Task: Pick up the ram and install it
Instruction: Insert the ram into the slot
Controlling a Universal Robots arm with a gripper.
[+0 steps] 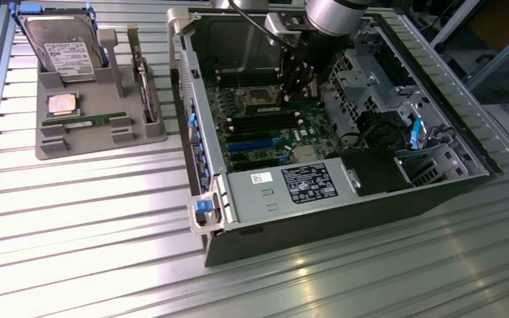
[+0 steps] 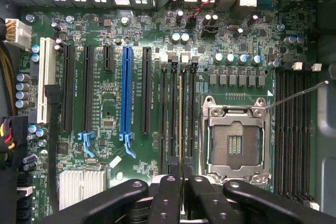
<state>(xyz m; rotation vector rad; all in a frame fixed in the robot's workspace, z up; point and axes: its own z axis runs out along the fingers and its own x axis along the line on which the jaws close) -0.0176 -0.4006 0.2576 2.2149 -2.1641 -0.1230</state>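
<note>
Closest to the wrist camera is the gripper [image 2: 181, 183], fingers pressed together and pinching the ram [image 2: 181, 119]. You see the stick edge-on here, just a thin yellowish line running away from the fingers. It sits right in line with the bank of black memory slots [image 2: 172, 114] next to the CPU socket [image 2: 234, 140], which is open and has no chip in it. Can't tell whether the stick's bottom edge is actually in a slot or just above it.

Past the socket there's a second bank of memory slots [image 2: 291, 129], and on the other side of the ram a long blue expansion slot [image 2: 126, 93] among the black ones.

In the exterior view the arm comes down into the open case [image 1: 325, 228], with the gripper [image 1: 301, 76] over the board beside the socket [image 1: 259, 96]. The power supply [image 1: 285, 189] fills the near end of the case.

Well off to the exterior view's left, on the slatted metal table [image 1: 77, 218], is a grey holder [image 1: 87, 142]. It carries a spare stick [image 1: 87, 121] standing on its long edge, a square silver CPU [image 1: 63, 104], an expansion card [image 1: 144, 86] standing on edge, and – furthest back – a hard drive [image 1: 64, 50].
</note>
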